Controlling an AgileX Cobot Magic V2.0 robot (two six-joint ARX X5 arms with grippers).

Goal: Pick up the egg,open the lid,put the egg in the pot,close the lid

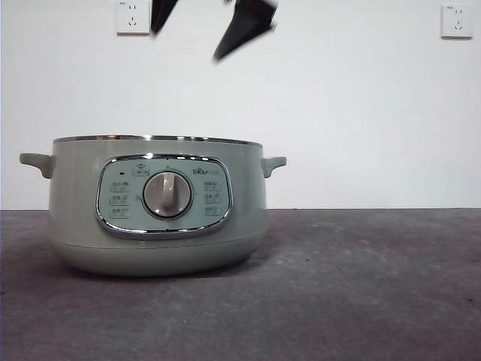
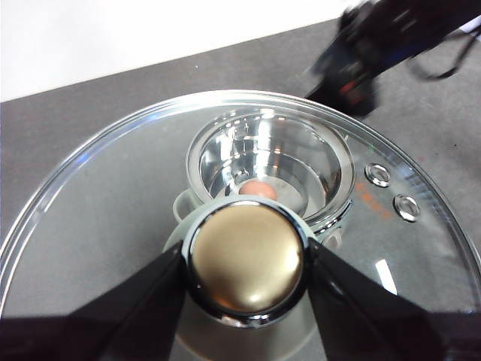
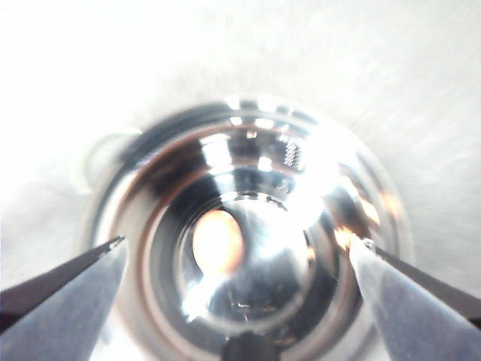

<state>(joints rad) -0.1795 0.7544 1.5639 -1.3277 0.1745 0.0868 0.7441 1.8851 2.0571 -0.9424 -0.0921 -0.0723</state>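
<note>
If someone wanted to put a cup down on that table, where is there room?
The grey tabletop is bare between the pot and the picture's right edge, and in the strip in front of the pot. Above the pot it is crowded: the left gripper holds the lid there, with the right gripper open over the egg.

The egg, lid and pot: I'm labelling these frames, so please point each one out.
egg (image 3: pixel 218 241), right wrist view, on its shell inside the pot.
lid (image 2: pixel 98 203), left wrist view, on its glass dome.
pot (image 1: pixel 75 203), front view, on its green side wall.
</note>
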